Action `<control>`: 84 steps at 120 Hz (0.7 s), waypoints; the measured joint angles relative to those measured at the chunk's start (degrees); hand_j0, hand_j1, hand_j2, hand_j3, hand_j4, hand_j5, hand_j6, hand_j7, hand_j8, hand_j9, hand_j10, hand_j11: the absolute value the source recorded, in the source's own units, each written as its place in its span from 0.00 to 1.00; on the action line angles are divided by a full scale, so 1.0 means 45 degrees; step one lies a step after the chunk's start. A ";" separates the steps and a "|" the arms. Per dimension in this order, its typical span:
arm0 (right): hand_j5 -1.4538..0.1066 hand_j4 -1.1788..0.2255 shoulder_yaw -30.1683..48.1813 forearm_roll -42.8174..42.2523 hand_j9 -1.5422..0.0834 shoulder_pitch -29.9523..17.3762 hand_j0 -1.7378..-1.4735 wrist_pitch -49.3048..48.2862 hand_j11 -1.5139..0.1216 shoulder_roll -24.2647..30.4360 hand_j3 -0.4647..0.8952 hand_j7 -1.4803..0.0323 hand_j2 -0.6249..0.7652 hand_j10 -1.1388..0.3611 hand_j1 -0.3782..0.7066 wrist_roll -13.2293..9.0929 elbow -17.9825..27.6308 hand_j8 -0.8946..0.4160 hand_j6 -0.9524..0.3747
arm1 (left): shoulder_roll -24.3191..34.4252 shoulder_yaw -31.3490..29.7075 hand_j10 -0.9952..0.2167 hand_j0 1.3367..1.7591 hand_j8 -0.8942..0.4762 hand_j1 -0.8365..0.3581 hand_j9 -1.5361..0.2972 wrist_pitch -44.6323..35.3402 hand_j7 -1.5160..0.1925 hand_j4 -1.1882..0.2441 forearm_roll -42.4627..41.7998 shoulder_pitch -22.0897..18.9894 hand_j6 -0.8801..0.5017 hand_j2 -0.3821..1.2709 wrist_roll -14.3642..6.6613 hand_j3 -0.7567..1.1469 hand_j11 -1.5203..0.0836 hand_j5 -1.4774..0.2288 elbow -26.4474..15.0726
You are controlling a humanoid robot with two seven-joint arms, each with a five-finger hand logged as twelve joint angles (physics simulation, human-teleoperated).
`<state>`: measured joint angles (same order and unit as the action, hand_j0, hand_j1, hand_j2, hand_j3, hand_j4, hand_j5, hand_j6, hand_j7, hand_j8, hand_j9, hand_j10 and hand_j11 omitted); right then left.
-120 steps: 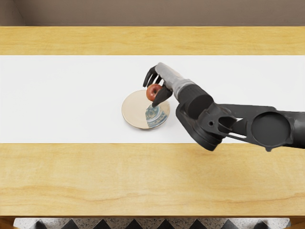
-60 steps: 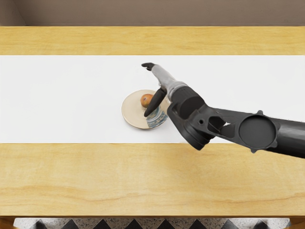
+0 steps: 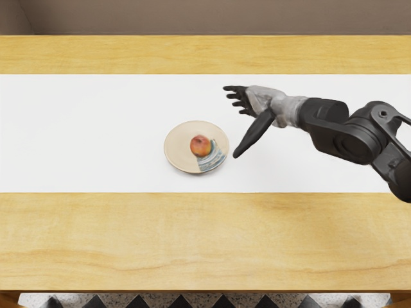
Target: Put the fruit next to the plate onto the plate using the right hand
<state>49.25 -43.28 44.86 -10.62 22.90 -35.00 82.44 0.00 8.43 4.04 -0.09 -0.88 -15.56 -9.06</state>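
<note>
The bench [image 3: 205, 244] carries a white runner [image 3: 83, 135] with the plate [image 3: 176, 151] at its middle, within my right arm's reach. My right robot hand [image 3: 253, 109] hangs beside the plate, fingers spread and empty, since the apple [image 3: 200, 145] sits on the plate and needs no grip.

A light wooden table [image 3: 192, 244] fills most of the view, its grain running left to right. A broad white strip [image 3: 83, 135] crosses its middle. Beyond the far edge is a dull grey-brown wall [image 3: 225, 16]. Below the near edge shows pale speckled floor [image 3: 192, 299] with dark triangular shapes.
</note>
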 joint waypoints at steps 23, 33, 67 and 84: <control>0.93 0.84 0.3201 0.2403 0.94 -0.1003 0.30 -0.4525 0.92 0.0129 0.34 0.97 0.45 0.76 0.03 0.0000 -0.2355 0.68 0.71 | 0.0000 0.0001 0.81 0.76 0.65 0.98 0.83 0.0000 0.88 0.82 0.0000 0.0000 0.63 0.23 0.0000 0.40 0.94 0.86 -0.0002; 0.93 0.84 0.3838 0.3384 0.95 -0.1173 0.30 -0.5018 0.92 0.0213 0.34 0.98 0.45 0.76 0.03 0.0000 -0.3605 0.68 0.72 | 0.0000 0.0001 0.81 0.76 0.65 0.98 0.83 0.0000 0.88 0.82 0.0000 0.0000 0.63 0.23 0.0000 0.40 0.94 0.86 -0.0005; 0.93 0.84 0.5230 0.5083 0.95 -0.2796 0.30 -0.5393 0.93 0.1543 0.34 0.98 0.45 0.76 0.03 0.0000 -0.4535 0.68 0.72 | 0.0000 0.0002 0.81 0.76 0.65 0.98 0.83 0.0000 0.88 0.82 0.0001 0.0000 0.63 0.23 0.0000 0.40 0.94 0.86 -0.0009; 0.93 0.84 0.5957 0.5988 0.95 -0.4088 0.30 -0.5413 0.93 0.2744 0.34 0.98 0.45 0.76 0.03 0.0000 -0.4477 0.68 0.72 | 0.0000 0.0002 0.81 0.76 0.65 0.98 0.83 0.0000 0.88 0.82 0.0002 0.0000 0.63 0.23 0.0000 0.40 0.94 0.86 -0.0009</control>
<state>76.05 -16.34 26.46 -34.98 35.25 -35.00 62.30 0.00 8.44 4.04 -0.08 -0.88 -15.55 -9.10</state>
